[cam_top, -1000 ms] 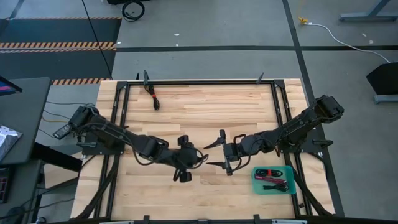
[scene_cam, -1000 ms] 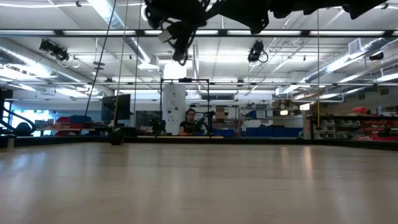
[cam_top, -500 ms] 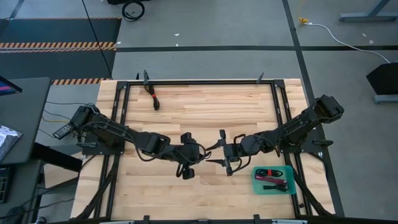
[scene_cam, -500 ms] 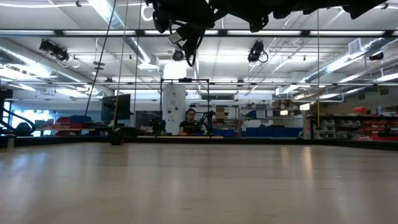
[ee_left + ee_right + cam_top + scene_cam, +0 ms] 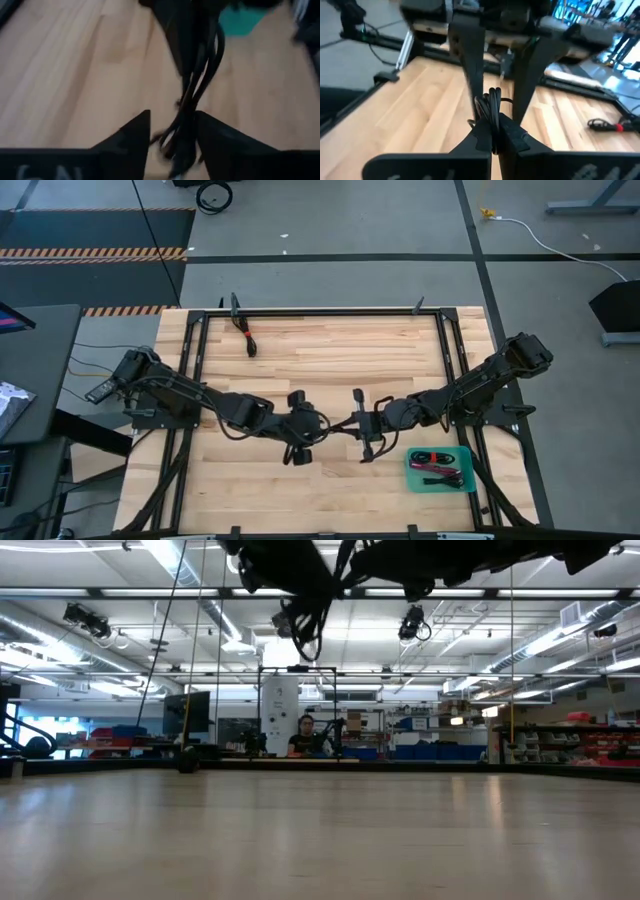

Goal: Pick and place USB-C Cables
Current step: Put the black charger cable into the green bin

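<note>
A black USB-C cable bundle [image 5: 492, 102] hangs in the air over the table's middle, between my two grippers. My right gripper [image 5: 492, 125] comes from the table's right and is shut on it. My left gripper [image 5: 172, 120] faces it from the left and is open. Its two fingers [image 5: 470, 55] stand on either side of the bundle [image 5: 189, 120]; whether they touch it, I cannot tell. A second cable with a red tie [image 5: 250, 342] lies on the wood near the far left. More cables lie in the teal tray [image 5: 415, 470]. My right gripper pinches one end of the bundle's loops [image 5: 493, 114] between its two fingers. The fingers come about level from the table's right. The bundle is lifted clear of the table and reaches on between the left gripper's fingers.
The teal tray stands at the near right of the wooden table [image 5: 330, 360]. A black frame rail [image 5: 320, 311] runs along the far edge and down both sides. Beyond the table a person [image 5: 305, 735] sits far back in the room.
My left gripper has stayed almost in place at the cable bundle, close to my right gripper. My right gripper's wide-spread fingers have shut on the bundle. The bundle stays clear of the table.
</note>
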